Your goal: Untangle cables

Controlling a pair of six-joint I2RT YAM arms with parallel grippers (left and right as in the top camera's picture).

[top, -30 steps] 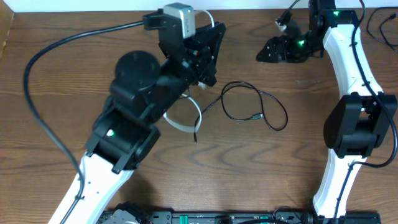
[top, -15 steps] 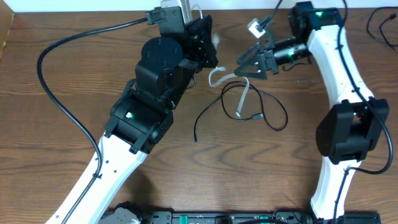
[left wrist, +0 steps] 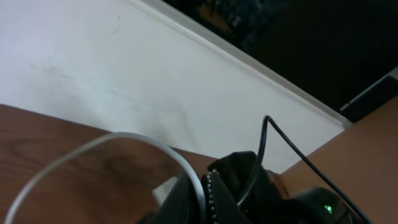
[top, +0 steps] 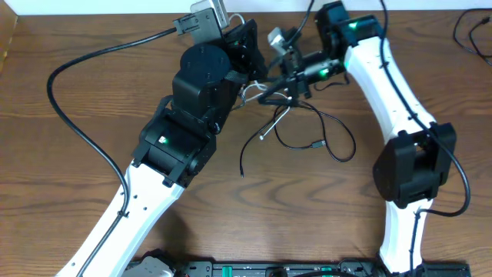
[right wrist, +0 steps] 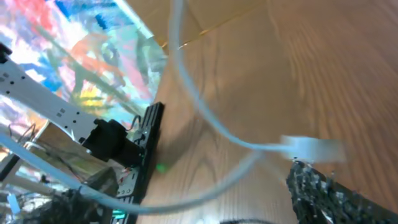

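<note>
Left gripper (left wrist: 201, 198) clamps the light, limp white cable (left wrist: 134, 138) near slack black cables (top: 241, 160); the right gripper (top: 279, 83) is unreadable. Plug ends (top: 317, 144) likely grip best.

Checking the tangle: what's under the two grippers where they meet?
The white cable slants out beneath them, near the black cable. Its upper part is hidden by left gripper and right gripper.

The left gripper (top: 255, 75) and right gripper (top: 281, 83) sit close together near the far side of the wooden table (top: 77, 177), a white cable (top: 272, 125) trailing from between them beside a looped black cable (top: 317, 144)
</note>
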